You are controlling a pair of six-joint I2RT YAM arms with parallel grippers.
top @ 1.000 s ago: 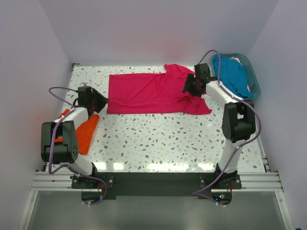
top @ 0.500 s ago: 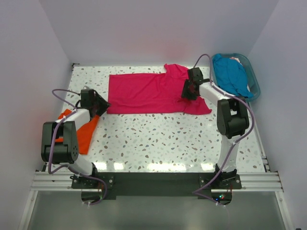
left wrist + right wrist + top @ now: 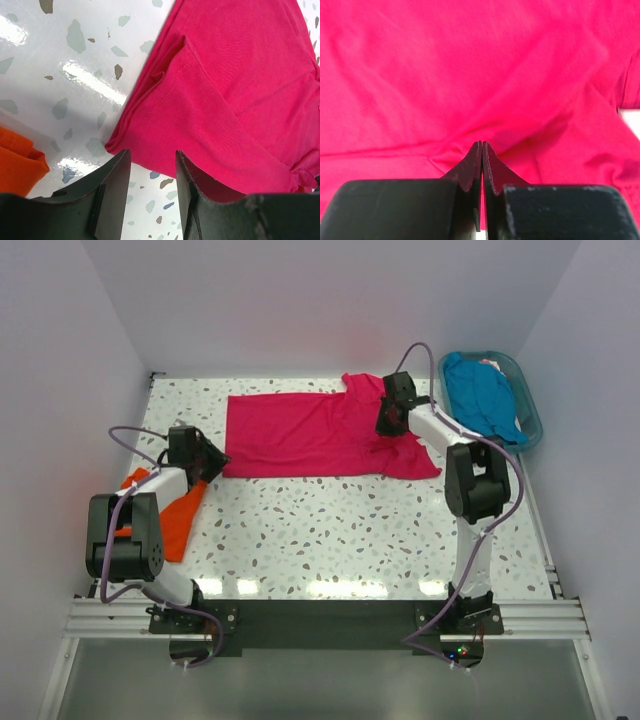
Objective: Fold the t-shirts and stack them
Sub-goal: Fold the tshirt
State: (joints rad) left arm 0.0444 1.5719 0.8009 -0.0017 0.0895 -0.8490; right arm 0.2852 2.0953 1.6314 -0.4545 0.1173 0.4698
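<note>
Right gripper point(image 3: 481, 145) has its fingers closed to a hairline on the pink tee point(image 3: 300, 435), and creases in the cloth run in to the tips, so it appears to pinch a small fold near the collar and sleeve end. Left gripper point(image 3: 152, 154) is parted, with nothing between its fingers. It sits low at the opposite end, with the hem corner of the tee just ahead of and between the tips. The placing makes sense for a fold. The tee lies spread lengthwise across the far half of the desk point(image 3: 350, 530), and an arm at each end can lift or tension both ends together. The left one looks lined up to close on that doubled-over hem corner. An orange tee point(image 3: 178, 520) lies folded at the left edge of the desk, probably the base of the stack, and the left arm partly covers it. A teal tee point(image 3: 485, 395) is heaped in the basket point(image 3: 533, 425) at the far right, apparently waiting its turn. Much is unclear. The right wrist view is filled with pink and slightly blurred, so I cannot tell how much cloth sits inside the pinch or whether it takes one layer or two. From above, the right arm hides the sleeve beneath it. The left wrist view cuts off the fingers' bases and shows only a corner of the orange tee. Something pale shows at the far rim of the basket, too small to identify.
</note>
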